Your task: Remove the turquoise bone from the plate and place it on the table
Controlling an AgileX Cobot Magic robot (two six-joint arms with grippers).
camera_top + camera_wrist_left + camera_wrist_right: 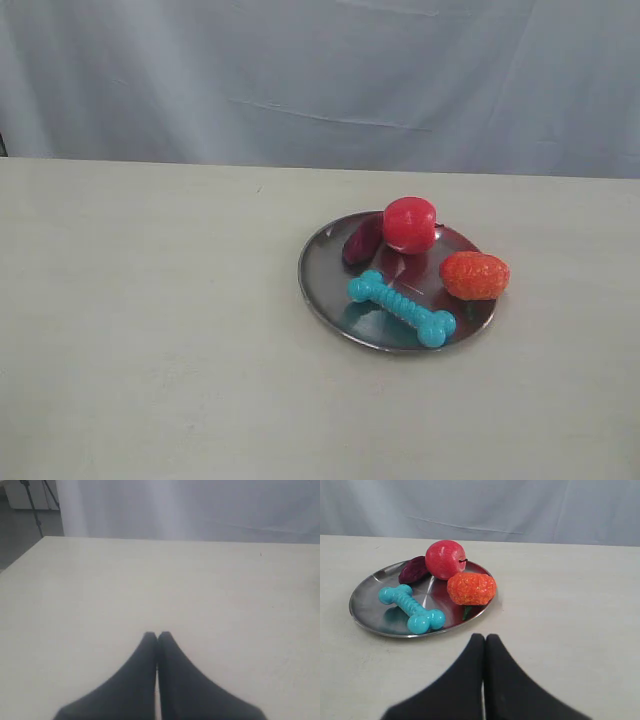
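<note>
Right gripper [484, 637] and left gripper [157, 636] both pinched together, holding nothing

Each hangs over the table [150, 330], matte pale beige; the right one is near the plate [320, 270], the left over plain tabletop. The turquoise bone [401, 307] lies on the plate with a red apple [409, 224], an orange fruit [474, 275] and a purple piece [362, 239]. Grey cloth [300, 70] hangs behind.
</note>
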